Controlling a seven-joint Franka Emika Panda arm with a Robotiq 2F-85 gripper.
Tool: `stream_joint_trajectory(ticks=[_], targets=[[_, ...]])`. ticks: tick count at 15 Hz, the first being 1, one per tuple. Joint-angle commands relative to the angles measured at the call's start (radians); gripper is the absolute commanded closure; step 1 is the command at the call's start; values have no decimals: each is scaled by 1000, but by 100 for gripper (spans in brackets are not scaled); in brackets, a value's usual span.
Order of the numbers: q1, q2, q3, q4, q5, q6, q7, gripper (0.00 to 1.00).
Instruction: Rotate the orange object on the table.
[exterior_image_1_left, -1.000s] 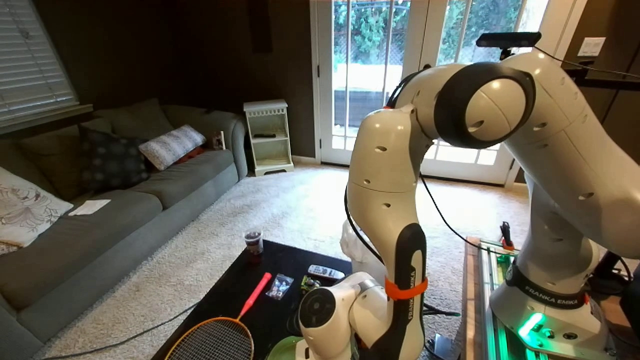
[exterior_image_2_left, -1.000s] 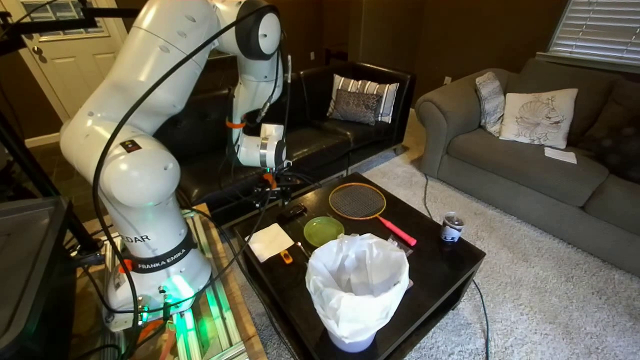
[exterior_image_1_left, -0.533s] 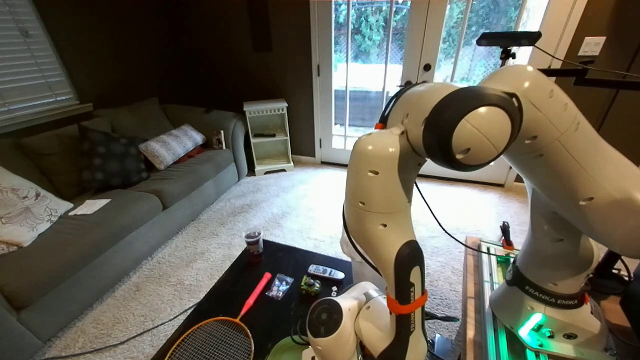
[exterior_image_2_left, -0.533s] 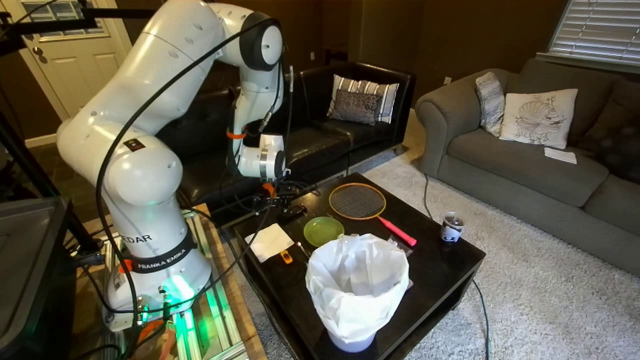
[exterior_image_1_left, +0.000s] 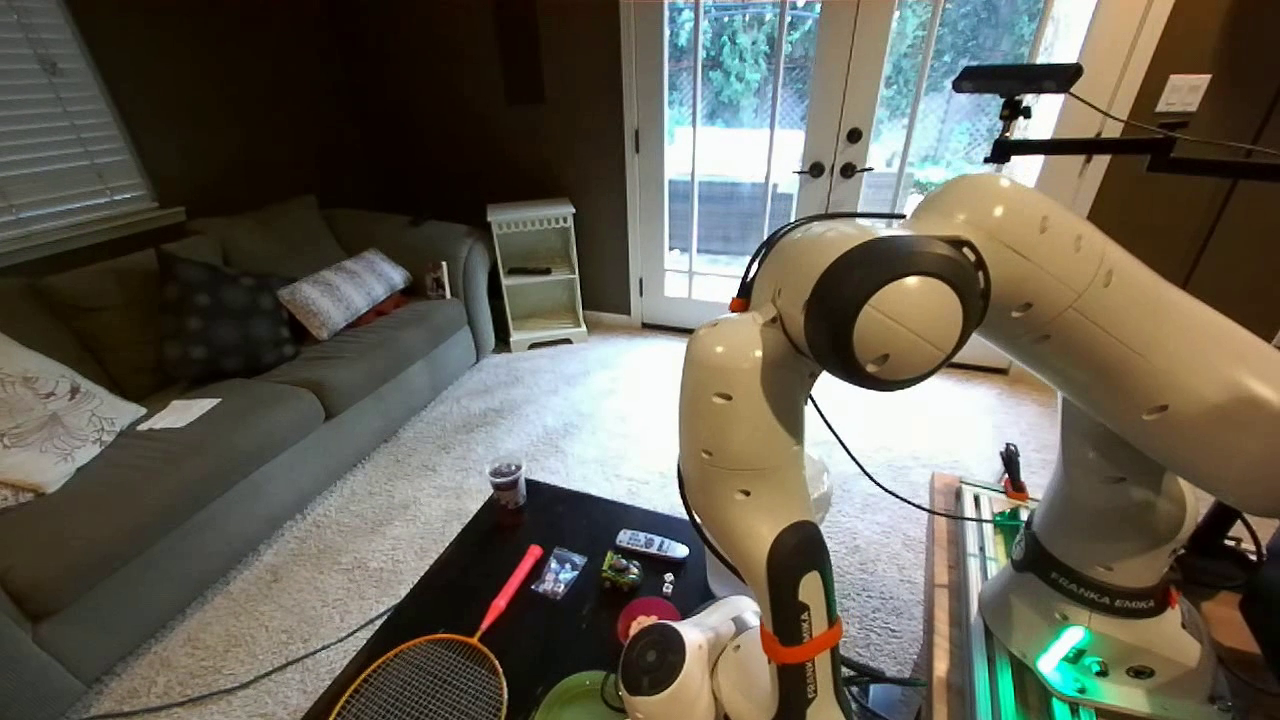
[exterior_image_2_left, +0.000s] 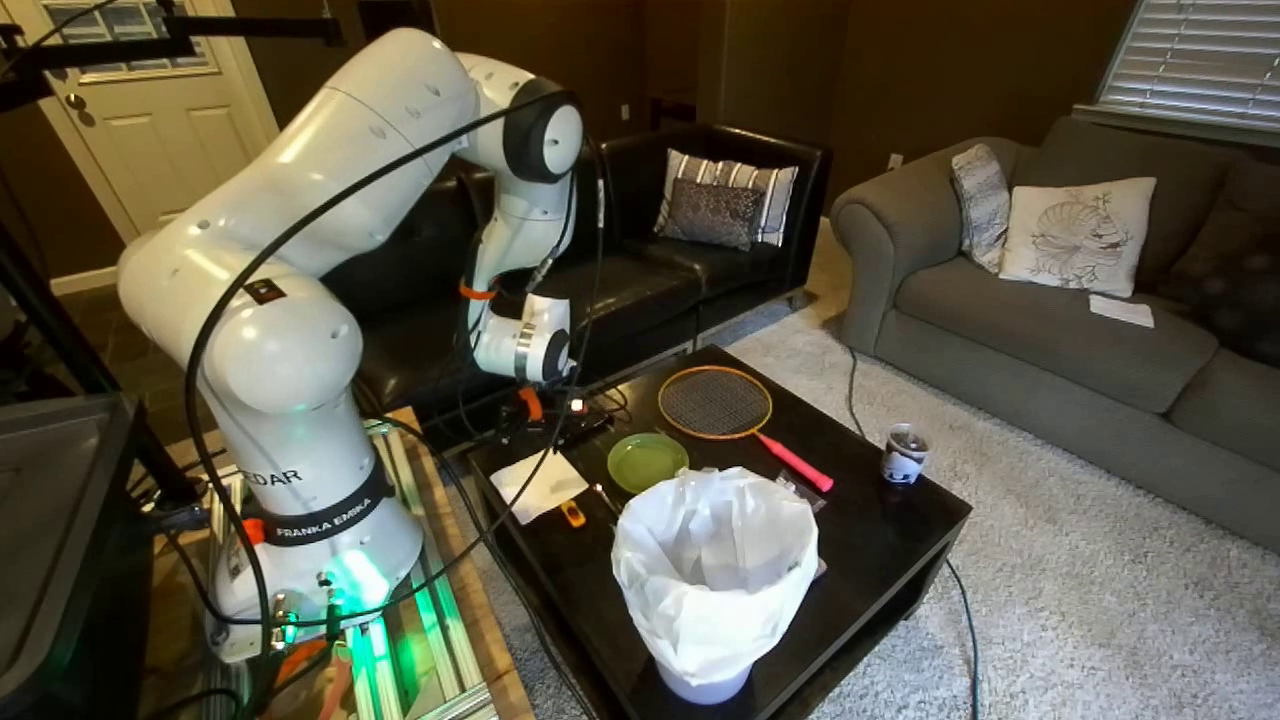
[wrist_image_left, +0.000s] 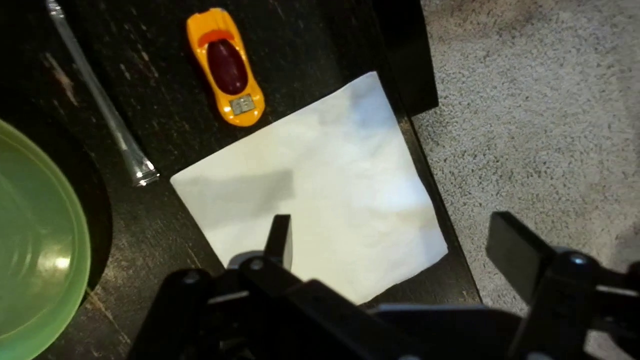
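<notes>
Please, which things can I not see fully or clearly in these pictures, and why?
Green bowl: wrist view, cut by the left edge.
Gripper: wrist view, body cut by the bottom edge.
Racket head: in an exterior view, cut by the bottom edge.
White bucket: in an exterior view, mostly behind the arm.
Cup markings: in both exterior views, too small to read.

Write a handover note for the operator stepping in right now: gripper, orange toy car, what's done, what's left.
Gripper: open, fingers well apart, nothing held.
Things: the toy car, most likely the task's orange object, lies on the black table beside the white paper, not between the fingers. A round red item is also on the table, partly hidden; confirm the target if unsure.
Done: no grasp; no turn can be confirmed.
Left: probably move over the car, close on it, rotate, release.
</notes>
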Motion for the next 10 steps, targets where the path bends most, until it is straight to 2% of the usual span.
stream_joint_trajectory(ticks=[1, 5, 10], targets=[[-79, 68, 70, 34, 96, 19, 38, 0], [-124, 111, 98, 43, 185, 59, 102, 0], [-109, 145, 83, 38, 298, 131, 240, 0]])
